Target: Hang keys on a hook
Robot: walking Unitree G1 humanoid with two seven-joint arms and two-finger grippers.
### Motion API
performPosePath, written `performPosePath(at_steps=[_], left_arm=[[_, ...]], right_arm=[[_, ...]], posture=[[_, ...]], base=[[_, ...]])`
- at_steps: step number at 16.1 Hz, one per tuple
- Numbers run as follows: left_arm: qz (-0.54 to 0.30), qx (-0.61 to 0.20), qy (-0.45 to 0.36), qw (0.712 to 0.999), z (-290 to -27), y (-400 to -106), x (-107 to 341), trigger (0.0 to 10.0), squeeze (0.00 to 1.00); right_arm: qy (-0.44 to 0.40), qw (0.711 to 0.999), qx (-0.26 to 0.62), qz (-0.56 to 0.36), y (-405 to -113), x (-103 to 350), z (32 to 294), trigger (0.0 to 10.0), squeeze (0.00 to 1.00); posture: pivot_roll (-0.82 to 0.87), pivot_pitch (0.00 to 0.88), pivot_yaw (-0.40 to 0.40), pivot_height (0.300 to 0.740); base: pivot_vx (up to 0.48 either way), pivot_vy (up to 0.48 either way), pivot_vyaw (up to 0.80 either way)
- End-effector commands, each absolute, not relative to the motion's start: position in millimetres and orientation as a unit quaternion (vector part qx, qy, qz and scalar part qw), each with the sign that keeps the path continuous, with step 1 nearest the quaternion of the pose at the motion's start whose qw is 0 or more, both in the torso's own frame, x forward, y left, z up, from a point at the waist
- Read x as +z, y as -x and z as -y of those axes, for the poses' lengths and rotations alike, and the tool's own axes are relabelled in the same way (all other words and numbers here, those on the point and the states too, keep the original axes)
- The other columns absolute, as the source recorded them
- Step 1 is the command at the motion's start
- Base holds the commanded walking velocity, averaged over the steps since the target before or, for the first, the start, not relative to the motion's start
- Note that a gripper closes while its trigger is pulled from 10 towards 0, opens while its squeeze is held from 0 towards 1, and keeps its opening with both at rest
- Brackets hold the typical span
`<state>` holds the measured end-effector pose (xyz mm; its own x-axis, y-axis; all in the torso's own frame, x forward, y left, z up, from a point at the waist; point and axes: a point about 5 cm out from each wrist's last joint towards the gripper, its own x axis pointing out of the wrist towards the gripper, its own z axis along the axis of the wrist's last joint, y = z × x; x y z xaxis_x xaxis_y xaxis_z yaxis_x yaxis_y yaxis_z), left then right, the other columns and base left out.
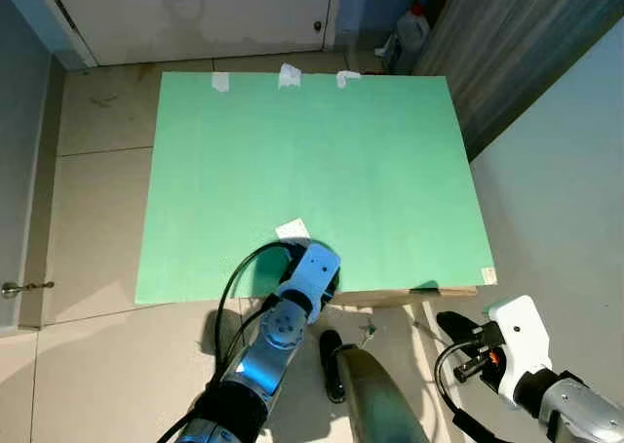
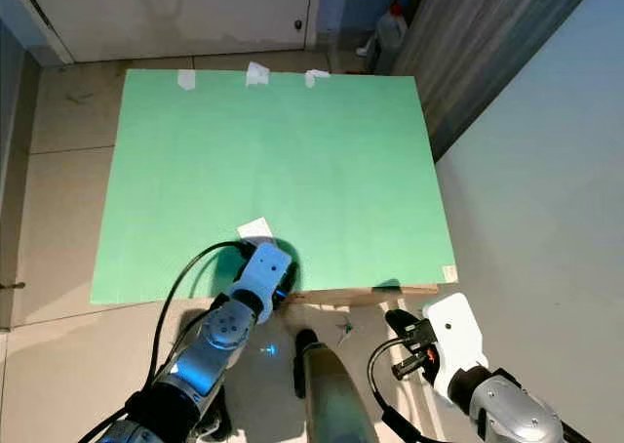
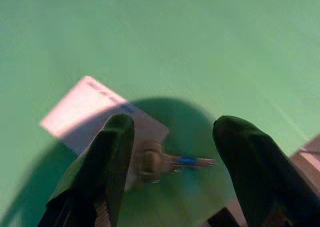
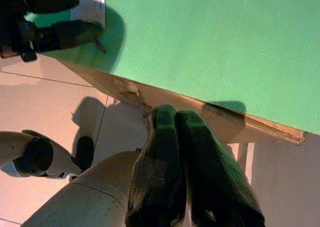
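My left gripper (image 3: 172, 152) hangs spread right over the keys (image 3: 165, 163), one finger on either side and neither touching. The keys lie flat on the green table (image 1: 312, 170) near its near edge, beside a white card (image 3: 100, 114), their long axis running across the gap from finger to finger. The left arm is the nearer. My right gripper (image 4: 187, 167), fingers pressed together and empty, waits below the table's near right corner.
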<state>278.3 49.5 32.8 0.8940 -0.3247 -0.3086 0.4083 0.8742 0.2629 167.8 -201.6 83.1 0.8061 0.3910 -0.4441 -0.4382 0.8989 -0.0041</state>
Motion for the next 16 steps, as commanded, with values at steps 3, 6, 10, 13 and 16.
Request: performPosePath(at_steps=[3, 6, 10, 13, 16], left_arm=[[-0.147, -0.186, -0.157, 0.959, -39.1, -259.7, 23.4, 10.0, 0.0], [-0.154, -0.178, -0.149, 0.961, -40.1, -256.3, 22.6, 10.0, 0.0], [-0.163, -0.178, -0.141, 0.96, -38.1, -255.1, 20.8, 10.0, 0.0], [-0.178, -0.174, -0.126, 0.96, -39.5, -257.3, 17.6, 10.0, 0.0], [-0.177, -0.178, -0.127, 0.96, -37.1, -259.3, 18.6, 10.0, 0.0]], right_arm=[[0.052, 0.943, 0.224, -0.239, -160.9, 78.6, 202.1, 10.0, 0.0], [0.052, 0.943, 0.228, -0.239, -161.5, 78.4, 201.2, 10.0, 0.0], [0.052, 0.942, 0.228, -0.241, -160.7, 78.9, 201.7, 10.0, 0.0], [0.048, 0.942, 0.231, -0.24, -159.6, 81.1, 202.3, 10.0, 0.0], [0.032, 0.931, 0.266, -0.248, -153.2, 83.9, 200.0, 10.0, 0.0]], posture=[[-0.4, 0.322, -0.105, 0.74], [-0.4, 0.325, -0.107, 0.74], [-0.41, 0.331, -0.111, 0.74], [-0.42, 0.334, -0.113, 0.74], [-0.42, 0.338, -0.115, 0.74]], base=[[0.0, 0.0, 0.0], [0.0, 0.0, 0.0], [0.0, 0.0, 0.0], [0.0, 0.0, 0.0], [0.0, 0.0, 0.0]])
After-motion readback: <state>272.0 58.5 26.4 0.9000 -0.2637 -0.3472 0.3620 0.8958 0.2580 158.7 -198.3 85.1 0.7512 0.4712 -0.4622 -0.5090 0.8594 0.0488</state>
